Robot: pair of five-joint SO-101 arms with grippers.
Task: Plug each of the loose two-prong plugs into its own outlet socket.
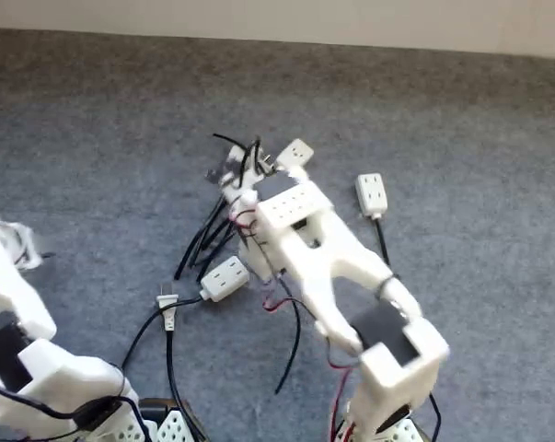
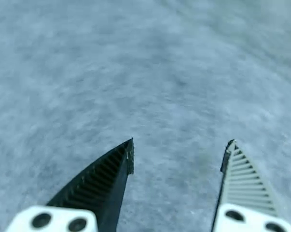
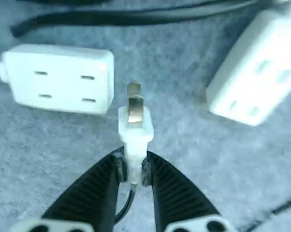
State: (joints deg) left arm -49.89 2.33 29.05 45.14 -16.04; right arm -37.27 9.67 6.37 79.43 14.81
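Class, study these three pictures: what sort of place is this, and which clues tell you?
Probably a robot practice bench: white robot arms stand over a grey carpet, loose white sockets lie scattered, and the right pincer grips a plug.

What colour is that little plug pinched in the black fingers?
The plug is white, with metal prongs; clearest in the right wrist view.

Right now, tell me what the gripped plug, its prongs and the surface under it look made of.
Plug: white moulded plastic, smooth and slightly glossy.
Prongs: metal, brassy with a dull sheen.
Surface: grey-blue carpet, probably short-pile fabric, judging by its fuzzy, matte texture.
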